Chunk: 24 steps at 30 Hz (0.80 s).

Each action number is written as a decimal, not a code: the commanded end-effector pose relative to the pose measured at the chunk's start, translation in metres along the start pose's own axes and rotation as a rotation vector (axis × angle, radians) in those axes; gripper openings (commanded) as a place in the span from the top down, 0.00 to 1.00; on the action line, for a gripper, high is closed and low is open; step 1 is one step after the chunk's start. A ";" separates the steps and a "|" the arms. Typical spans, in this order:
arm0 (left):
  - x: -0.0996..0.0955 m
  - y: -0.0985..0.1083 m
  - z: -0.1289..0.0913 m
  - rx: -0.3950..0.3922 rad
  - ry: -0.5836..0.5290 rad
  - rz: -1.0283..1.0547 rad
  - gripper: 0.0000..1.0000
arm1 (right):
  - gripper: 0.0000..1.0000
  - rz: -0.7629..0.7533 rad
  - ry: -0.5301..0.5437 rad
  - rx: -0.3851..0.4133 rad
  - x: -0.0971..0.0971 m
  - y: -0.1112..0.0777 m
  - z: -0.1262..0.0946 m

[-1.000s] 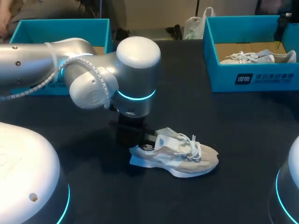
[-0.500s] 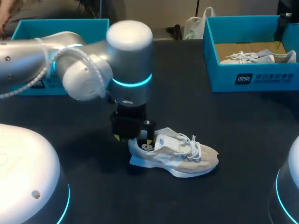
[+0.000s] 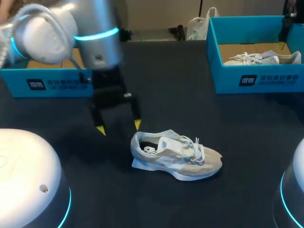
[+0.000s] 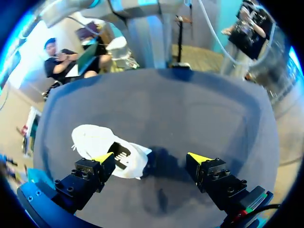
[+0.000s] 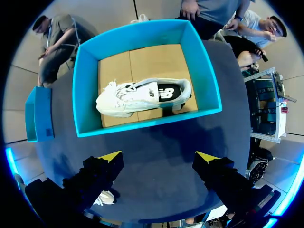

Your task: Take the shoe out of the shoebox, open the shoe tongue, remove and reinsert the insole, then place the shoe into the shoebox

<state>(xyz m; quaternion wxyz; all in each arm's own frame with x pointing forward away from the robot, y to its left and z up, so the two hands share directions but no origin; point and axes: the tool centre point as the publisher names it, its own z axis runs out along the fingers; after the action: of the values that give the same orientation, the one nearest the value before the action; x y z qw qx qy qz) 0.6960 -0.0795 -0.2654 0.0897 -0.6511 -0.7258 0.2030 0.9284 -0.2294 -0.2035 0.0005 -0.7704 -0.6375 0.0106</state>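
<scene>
Dark surface (image 3: 190, 109), shoe (image 3: 178, 156) beside the spread left end effector (image 3: 118, 127) — the right end effector (image 5: 158, 156), also spread, appears in its wrist view and partly in the head view.

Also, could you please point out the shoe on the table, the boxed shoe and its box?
shoe on the table (image 3: 190, 165): head view, on its side panel.
boxed shoe (image 5: 142, 97): right wrist view, on its midfoot.
box (image 5: 87, 85): right wrist view, on a side wall.

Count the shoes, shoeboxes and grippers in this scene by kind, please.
Shoes: 2 (loose shoe, boxed shoe)
Shoeboxes: 2 (left shoebox, right shoebox)
Grippers: 2 (left gripper, right gripper)
Total: 6
</scene>
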 end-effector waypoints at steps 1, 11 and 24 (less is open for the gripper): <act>0.026 -0.004 -0.020 0.178 -0.263 -0.316 0.00 | 0.00 0.001 0.000 -0.003 0.000 -0.001 0.000; 0.026 -0.004 -0.020 0.178 -0.263 -0.316 0.00 | 0.00 0.001 0.000 -0.003 0.000 -0.001 0.000; 0.070 -0.004 -0.024 0.288 -0.624 -0.741 0.00 | 0.00 0.001 0.000 -0.003 0.000 -0.001 0.000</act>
<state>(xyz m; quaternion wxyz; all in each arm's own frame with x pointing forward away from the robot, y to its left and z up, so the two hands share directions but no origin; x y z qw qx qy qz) 0.7007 -0.0198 -0.2475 0.1182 -0.3626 -0.8457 0.3732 0.9284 -0.2293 -0.2035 0.0005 -0.7703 -0.6375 0.0105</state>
